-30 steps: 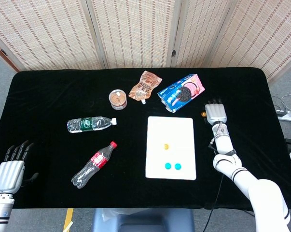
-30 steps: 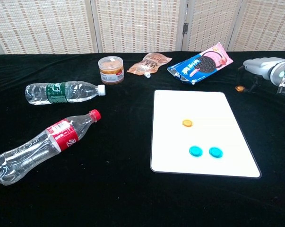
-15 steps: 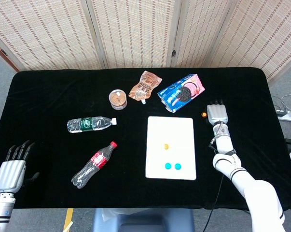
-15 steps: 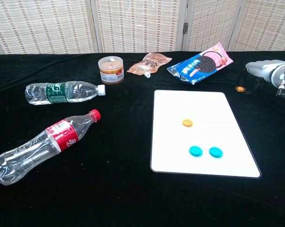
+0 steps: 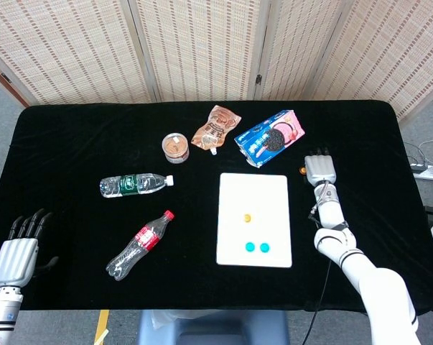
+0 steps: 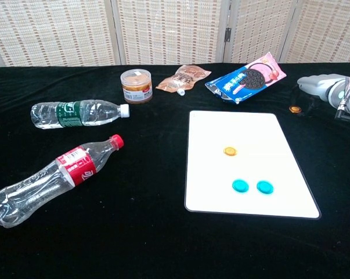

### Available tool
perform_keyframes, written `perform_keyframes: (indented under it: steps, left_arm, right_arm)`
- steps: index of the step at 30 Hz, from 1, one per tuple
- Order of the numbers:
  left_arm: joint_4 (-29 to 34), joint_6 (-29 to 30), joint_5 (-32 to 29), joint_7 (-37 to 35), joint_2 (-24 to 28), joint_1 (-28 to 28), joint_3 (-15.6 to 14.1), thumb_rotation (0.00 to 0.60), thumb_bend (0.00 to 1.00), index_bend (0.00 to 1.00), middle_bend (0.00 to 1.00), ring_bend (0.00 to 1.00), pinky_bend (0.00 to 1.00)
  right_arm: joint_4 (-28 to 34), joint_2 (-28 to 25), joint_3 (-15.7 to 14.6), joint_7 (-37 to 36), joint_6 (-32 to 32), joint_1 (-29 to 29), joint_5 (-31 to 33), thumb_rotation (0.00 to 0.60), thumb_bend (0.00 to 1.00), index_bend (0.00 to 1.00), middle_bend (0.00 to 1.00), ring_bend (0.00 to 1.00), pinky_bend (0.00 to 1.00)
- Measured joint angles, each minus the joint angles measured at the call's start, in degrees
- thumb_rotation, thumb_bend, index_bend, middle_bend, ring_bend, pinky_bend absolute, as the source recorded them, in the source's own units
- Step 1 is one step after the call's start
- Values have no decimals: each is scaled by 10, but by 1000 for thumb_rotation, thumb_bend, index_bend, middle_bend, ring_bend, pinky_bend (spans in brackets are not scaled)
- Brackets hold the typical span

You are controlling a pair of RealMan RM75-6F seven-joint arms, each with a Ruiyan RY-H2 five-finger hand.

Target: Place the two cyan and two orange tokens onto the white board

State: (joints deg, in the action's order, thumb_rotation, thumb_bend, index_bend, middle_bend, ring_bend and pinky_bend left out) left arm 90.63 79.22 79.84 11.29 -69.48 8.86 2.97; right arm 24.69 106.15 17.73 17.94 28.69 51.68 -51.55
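The white board (image 5: pixel 254 219) lies flat on the black counter (image 5: pixel 72 144), a little right of the middle and toward the near edge. On it sit two cyan tokens (image 5: pixel 257 247) side by side near the board's near edge, and one orange token (image 5: pixel 248 217) around the board's centre. The second orange token (image 6: pixel 294 108) rests on the counter off the board, just beyond its far right corner.

The right hand (image 5: pixel 320 168) lies palm down low over the counter beside that loose token, fingers half curled down toward the counter and holding nothing; whether it touches the token cannot be told. The left hand (image 5: pixel 16 251) is at the near left corner, fingers straight and spread, empty.

Along the far side stand a small round tub (image 5: pixel 176 147), a brown pouch (image 5: pixel 215 129) and a blue and pink cookie pack (image 5: pixel 270 138). Left of the board lie a clear water bottle (image 5: pixel 135 184) and a red-labelled soda bottle (image 5: pixel 139 244), both on their sides
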Motion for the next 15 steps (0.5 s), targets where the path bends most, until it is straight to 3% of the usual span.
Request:
perform_keyframes:
  steps: [15]
  left_arm:
    - [-4,0,0,-3,-2,0,-1,600,253,81,62,117,0]
  right_arm:
    - [-3,3,6,-3,2,-1,-13,600,482,474,263,91,0]
